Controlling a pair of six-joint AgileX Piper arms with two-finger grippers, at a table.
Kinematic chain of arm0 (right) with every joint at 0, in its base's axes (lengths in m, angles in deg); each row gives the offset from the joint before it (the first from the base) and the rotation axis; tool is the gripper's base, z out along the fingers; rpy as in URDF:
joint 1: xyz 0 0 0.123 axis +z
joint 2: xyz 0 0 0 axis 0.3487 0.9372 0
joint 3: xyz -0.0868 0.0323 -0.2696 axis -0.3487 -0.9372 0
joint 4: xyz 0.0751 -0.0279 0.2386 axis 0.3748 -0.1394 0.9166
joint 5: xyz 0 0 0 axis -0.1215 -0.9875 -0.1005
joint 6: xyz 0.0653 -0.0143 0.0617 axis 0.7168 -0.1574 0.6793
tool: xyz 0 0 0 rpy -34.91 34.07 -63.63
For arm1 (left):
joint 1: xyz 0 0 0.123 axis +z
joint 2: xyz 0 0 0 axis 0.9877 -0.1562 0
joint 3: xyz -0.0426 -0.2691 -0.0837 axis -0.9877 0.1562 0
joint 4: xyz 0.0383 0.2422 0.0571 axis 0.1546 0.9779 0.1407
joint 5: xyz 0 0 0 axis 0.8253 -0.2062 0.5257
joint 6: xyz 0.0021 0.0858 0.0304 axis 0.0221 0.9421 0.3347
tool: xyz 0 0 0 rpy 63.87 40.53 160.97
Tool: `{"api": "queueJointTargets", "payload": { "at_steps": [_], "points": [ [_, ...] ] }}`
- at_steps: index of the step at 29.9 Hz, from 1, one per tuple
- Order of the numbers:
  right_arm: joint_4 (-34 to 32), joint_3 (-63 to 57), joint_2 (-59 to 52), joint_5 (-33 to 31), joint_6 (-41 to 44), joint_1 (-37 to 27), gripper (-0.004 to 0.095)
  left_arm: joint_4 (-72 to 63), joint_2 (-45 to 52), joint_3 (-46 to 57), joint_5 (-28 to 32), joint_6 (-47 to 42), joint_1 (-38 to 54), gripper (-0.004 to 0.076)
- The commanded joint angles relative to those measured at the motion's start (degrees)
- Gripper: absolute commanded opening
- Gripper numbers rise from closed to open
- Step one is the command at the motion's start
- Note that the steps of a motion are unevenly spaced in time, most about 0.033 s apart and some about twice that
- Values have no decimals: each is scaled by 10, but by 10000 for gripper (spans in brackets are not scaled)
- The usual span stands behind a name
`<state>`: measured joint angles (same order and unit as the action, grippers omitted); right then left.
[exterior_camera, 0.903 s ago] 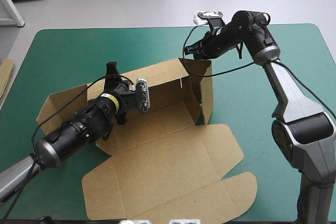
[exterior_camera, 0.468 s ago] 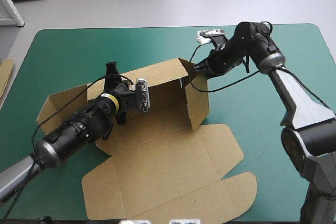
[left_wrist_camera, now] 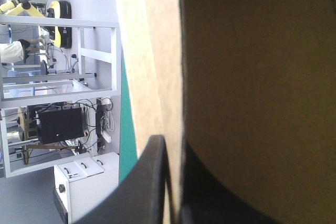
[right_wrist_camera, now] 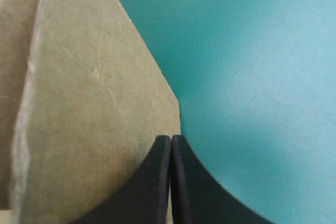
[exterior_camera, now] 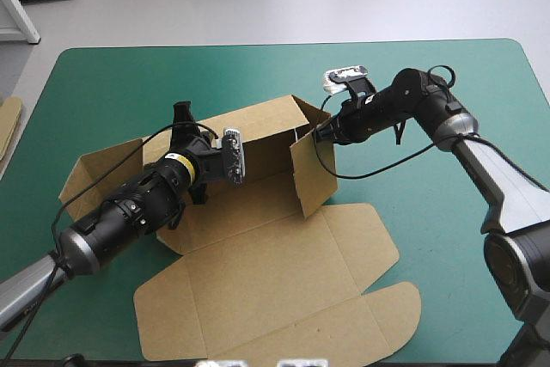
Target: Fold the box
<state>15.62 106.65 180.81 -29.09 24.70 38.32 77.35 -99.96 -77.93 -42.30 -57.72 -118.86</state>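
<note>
The brown box (exterior_camera: 266, 255) lies in the middle of the teal-green table, its lid panel flat toward the near edge and its back wall (exterior_camera: 258, 131) raised. My left gripper (exterior_camera: 182, 119) is shut on that wall's top edge; in the left wrist view the board (left_wrist_camera: 252, 77) runs between the black fingers of the left gripper (left_wrist_camera: 176, 150). The right end flap (exterior_camera: 311, 169) stands upright, turned in across the box's right end. My right gripper (exterior_camera: 320, 132) is shut, its tip against that flap's outer face. In the right wrist view, the right gripper (right_wrist_camera: 171, 139) sits at the edge of the flap (right_wrist_camera: 94, 119).
The box's left end flap (exterior_camera: 90, 169) stands raised, leaning outward. An edge of more brown board (exterior_camera: 9, 122) shows at the table's left edge. Bare teal-green cover (exterior_camera: 447, 238) stretches to the right of the box and along the far side.
My right gripper has come down and toward the box's middle, swinging the right end flap inward from its outward-leaning stand. The left arm has held still.
</note>
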Motion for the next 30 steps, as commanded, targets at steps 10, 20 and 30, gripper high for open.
{"api": "queueJointTargets", "payload": {
  "at_steps": [10, 20, 30],
  "points": [
    [232, -157, -99, 199, -304, -1, 0, -29, 3, -3, -12, -12, -5, -8],
    [330, -179, -110, 187, -435, -1, 0, -29, 3, -3, -12, -12, -5, -9],
    [356, -228, -137, 175, -471, -1, 0, -29, 3, -3, -12, -12, -5, -8]
  ]
}}
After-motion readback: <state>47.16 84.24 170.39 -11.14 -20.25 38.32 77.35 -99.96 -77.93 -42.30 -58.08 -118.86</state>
